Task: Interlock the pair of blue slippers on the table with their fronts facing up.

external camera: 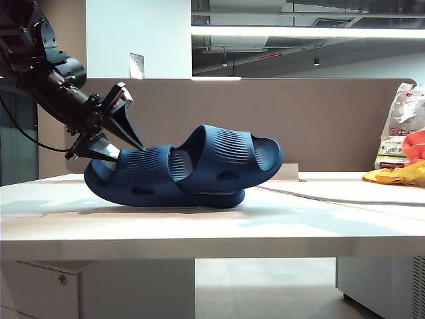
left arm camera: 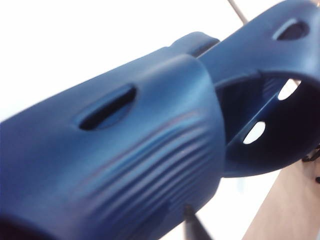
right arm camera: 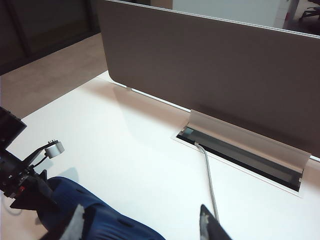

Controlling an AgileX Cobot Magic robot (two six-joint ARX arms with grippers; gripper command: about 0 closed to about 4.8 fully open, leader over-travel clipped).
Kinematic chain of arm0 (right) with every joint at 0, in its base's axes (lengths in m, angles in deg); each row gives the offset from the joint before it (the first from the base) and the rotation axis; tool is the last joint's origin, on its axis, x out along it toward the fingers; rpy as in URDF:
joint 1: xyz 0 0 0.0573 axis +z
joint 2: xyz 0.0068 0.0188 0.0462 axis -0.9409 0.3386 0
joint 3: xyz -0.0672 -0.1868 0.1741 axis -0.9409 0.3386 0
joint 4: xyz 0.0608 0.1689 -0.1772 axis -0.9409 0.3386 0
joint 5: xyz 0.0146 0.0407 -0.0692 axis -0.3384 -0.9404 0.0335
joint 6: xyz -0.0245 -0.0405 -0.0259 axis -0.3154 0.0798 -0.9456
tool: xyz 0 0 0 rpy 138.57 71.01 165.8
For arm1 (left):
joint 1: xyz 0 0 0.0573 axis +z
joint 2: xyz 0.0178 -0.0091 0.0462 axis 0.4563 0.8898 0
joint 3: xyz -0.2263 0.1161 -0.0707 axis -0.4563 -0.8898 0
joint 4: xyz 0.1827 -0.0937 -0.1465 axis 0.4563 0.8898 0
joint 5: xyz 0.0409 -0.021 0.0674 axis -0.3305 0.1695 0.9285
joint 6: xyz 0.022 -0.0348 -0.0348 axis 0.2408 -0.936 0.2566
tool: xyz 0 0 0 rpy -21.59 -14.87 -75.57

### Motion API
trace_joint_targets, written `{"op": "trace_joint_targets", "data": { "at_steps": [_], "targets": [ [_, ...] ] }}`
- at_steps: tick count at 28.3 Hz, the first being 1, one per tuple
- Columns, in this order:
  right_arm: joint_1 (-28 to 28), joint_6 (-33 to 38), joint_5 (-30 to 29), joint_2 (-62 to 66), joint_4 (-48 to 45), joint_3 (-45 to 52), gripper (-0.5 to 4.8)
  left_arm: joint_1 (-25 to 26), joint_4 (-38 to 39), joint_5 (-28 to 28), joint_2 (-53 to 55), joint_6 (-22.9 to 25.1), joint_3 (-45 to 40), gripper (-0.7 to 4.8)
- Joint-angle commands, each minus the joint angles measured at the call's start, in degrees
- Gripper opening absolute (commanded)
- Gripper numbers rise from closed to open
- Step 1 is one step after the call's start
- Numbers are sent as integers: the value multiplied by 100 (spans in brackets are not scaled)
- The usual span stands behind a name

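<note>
We observe the pair of blue slippers (external camera: 186, 166) interlocked on the white desk (external camera: 212, 226), one slipper's strap threaded through the other, both fronts up. The left end effector (external camera: 129, 149) sits at the pair's heel end, its two fingers spread apart, with one finger (external camera: 126, 126) above the near strap and the other in the opening beneath it; we see no clamping, so we read it as released. In the left wrist view the ribbed strap (left arm camera: 165, 160) fills the frame directly ahead of it. The right end effector (right arm camera: 142, 222) hangs above the desk with fingers partly open, grasping nothing; the slippers lie just below it, the divider panel (right arm camera: 225, 70) and cable slot (right arm camera: 240, 155) beyond.
</note>
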Motion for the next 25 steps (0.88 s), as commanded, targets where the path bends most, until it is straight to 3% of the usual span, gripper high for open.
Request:
{"op": "trace_joint_targets", "data": {
  "at_steps": [1, 7, 17, 20, 25],
  "targets": [
    [11, -35, -42, -44, -50, -15, 292, 24, -50, 28, -42, -85, 33, 270],
    [9, -35, -144, -37, -57, -15, 291, 190, 184, 260, -48, -170, 35, 274],
    [9, -74, -166, -26, -59, -15, 292, 599, -55, 4, -48, -1705, 149, 293],
    [9, -79, -170, -22, -61, -15, 291, 592, -33, -52, -42, -1980, 219, 367],
    [9, -74, -310, 4, -103, -15, 291, 417, 96, 4, -37, -2061, 214, 377]
  ]
}}
